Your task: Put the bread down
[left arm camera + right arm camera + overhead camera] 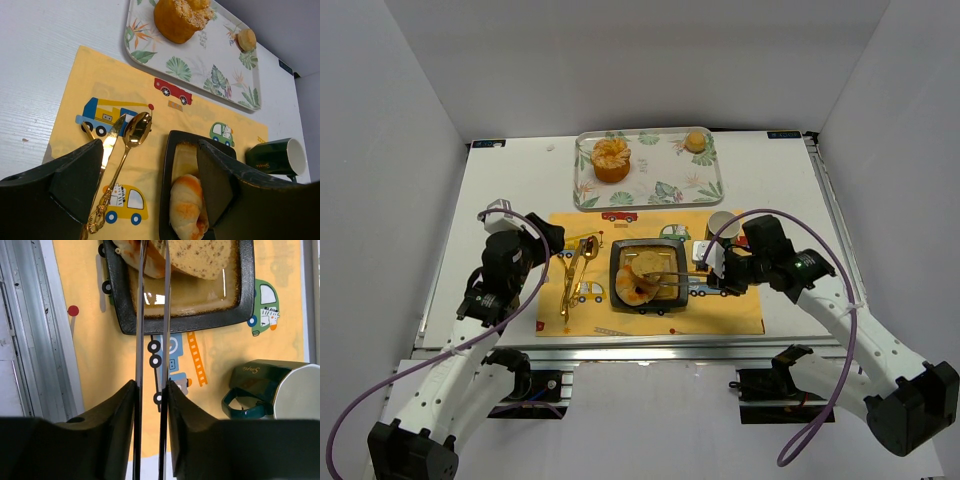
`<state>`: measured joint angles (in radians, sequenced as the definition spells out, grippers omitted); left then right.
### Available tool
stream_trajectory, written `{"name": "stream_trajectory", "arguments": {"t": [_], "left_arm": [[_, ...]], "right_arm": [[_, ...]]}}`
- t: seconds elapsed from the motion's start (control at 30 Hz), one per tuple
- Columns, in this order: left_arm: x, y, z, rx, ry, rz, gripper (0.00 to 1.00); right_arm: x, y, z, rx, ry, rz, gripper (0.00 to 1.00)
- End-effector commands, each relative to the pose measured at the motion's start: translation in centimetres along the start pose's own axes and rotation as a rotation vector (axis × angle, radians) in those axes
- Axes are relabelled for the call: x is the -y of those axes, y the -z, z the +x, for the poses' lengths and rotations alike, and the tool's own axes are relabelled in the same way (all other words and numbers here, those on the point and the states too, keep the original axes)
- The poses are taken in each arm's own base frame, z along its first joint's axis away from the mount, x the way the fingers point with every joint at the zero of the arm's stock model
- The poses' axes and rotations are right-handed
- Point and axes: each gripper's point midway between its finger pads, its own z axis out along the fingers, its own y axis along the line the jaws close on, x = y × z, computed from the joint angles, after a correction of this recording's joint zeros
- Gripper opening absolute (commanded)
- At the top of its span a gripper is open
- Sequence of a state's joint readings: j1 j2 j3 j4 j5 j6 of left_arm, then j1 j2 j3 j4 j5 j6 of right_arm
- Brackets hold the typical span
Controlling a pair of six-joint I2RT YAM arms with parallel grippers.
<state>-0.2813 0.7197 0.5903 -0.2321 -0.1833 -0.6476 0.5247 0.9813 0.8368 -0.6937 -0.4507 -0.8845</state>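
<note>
1. Bread slice (648, 263), flat and round, lies on the black plate (650, 243), touching a glazed roll (635, 288) on the plate's near-left part.
2. My right gripper (715, 272) sits just right of the plate. Its jaws are clenched on a pair of metal tongs (139, 340), pressing the two blades to a narrow gap.
3. The tong tips reach over the plate to where slice and roll meet. I cannot tell whether they pinch either one.
4. My left gripper (150, 150) hovers left of the plate, jaws spread wide and holding nothing, above the gold cutlery (575, 270).
5. A green mug (270, 390) stands upright right of the plate. A leaf-print tray (582, 190) with a muffin (611, 160) sits on the worktop beyond it.
</note>
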Motion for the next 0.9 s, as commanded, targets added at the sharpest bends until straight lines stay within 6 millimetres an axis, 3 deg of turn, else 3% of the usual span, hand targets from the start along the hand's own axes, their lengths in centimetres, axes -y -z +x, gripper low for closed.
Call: {"name": "stream_trajectory", "arguments": {"t": [0.0, 0.2, 0.43, 0.53, 0.6, 0.63, 0.67, 0.7, 0.73, 0.77, 0.8, 0.83, 0.87], "left_arm": [[1.4, 0.6, -1.9, 0.043, 0.005, 0.042, 0.84], [1.2, 0.8, -1.8, 0.049, 0.018, 0.039, 0.84], [1.5, 0.9, -2.0, 0.052, 0.020, 0.053, 0.84], [2.1, 0.8, -2.1, 0.058, 0.023, 0.083, 0.84], [2.8, 0.6, -2.0, 0.056, 0.029, 0.124, 0.82], [3.1, 0.6, -1.8, 0.050, 0.032, 0.139, 0.79], [3.8, 0.4, -1.5, 0.033, 0.032, 0.176, 0.66], [4.2, 0.2, -1.4, 0.023, 0.034, 0.197, 0.53], [4.6, 0.1, -1.1, 0.011, 0.034, 0.217, 0.36], [5.5, -0.1, -0.5, -0.025, 0.030, 0.267, 0.15], [5.8, -0.2, -0.2, -0.041, 0.028, 0.284, 0.00], [6.4, -0.2, -0.1, -0.054, 0.017, 0.310, 0.00], [6.8, -0.3, 0.1, -0.063, 0.014, 0.333, 0.00]], "right_arm": [[0.3, 0.2, -1.0, 0.039, 0.010, 0.013, 0.40], [0.7, 1.4, -3.4, 0.109, -0.003, 0.026, 0.45], [1.2, 3.2, -6.5, 0.196, -0.036, 0.046, 0.43], [2.8, 4.2, -8.3, 0.251, -0.068, 0.127, 0.39], [5.6, 5.1, -9.2, 0.275, -0.112, 0.259, 0.30], [7.3, 5.6, -8.7, 0.261, -0.210, 0.344, 0.24], [8.8, 5.5, -8.3, 0.251, -0.266, 0.388, 0.13], [10.4, 6.3, -8.5, 0.265, -0.302, 0.436, 0.07], [13.4, 8.0, -7.1, 0.273, -0.373, 0.535, 0.00], [15.3, 8.1, -5.5, 0.269, -0.498, 0.587, 0.00], [17.8, 9.9, -2.6, 0.247, -0.594, 0.703, 0.00], [19.7, 11.2, -1.0, 0.243, -0.640, 0.793, 0.00], [21.1, 11.1, 1.3, 0.220, -0.718, 0.838, 0.00]]}}
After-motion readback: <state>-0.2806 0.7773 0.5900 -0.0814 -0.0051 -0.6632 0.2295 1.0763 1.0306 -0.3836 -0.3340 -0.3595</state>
